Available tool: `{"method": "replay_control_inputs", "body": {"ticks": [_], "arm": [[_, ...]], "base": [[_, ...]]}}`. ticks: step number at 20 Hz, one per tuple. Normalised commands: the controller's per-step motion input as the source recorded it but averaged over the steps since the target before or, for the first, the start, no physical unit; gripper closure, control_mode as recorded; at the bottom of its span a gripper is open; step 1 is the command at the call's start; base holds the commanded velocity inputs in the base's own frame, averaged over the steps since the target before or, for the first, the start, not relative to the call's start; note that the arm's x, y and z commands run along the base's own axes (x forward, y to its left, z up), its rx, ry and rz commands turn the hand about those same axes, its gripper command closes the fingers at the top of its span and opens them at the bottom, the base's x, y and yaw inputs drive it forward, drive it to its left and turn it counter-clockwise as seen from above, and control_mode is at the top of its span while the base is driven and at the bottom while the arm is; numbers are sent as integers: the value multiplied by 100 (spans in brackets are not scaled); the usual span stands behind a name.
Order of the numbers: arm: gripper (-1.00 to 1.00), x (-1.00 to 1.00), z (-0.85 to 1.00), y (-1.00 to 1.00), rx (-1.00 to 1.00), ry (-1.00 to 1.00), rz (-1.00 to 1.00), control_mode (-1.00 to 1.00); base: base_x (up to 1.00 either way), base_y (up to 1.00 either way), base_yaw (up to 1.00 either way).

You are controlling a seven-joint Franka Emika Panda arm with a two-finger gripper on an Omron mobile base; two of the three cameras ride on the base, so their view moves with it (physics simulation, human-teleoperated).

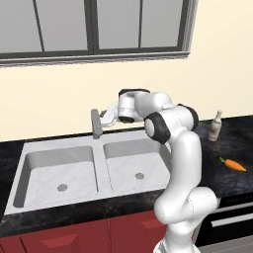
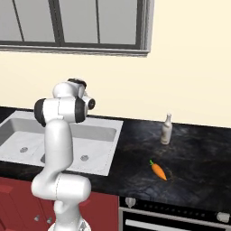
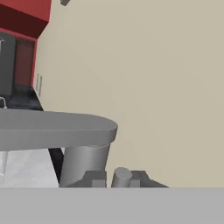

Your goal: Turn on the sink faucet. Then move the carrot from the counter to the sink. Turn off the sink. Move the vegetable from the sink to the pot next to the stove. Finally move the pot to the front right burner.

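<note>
Along the back edge of the sink (image 1: 59, 148), a light grey double basin of two smooth rectangular bowls with round drains, the faucet (image 1: 96, 123) is standing as a short matte grey metal post. I am holding my claw (image 1: 105, 116) just beside its top, and my fingers (image 3: 94, 178) are sitting pinched together around the thin round lever stub (image 3: 121, 176), with the faucet's flat rounded spout stretching across my hand view above its cylindrical post. My white glossy arm is curving up from the front edge of the counter (image 2: 198, 158), a shiny black marbled stone slab over red cabinet fronts. Farther right, near the counter's back edge, a slim pale bottle (image 2: 166, 129) is standing upright. The carrot (image 2: 158, 170), small, orange and tapered with a green tip, is lying near the counter's front edge, well apart from the sink.
</note>
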Motion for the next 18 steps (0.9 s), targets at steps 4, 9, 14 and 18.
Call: {"method": "replay_control_inputs", "body": {"ticks": [4,9,14,18], "arm": [[100,0,-6,-6,0,0,-2,-100],[100,0,-21,-46,3,0,-4,-100],[100,0,-25,-58,4,0,-2,-100],[100,0,-27,-63,4,0,0,-100]], "base": [[0,0,0],[0,0,0],[0,0,0],[0,0,0]]}}
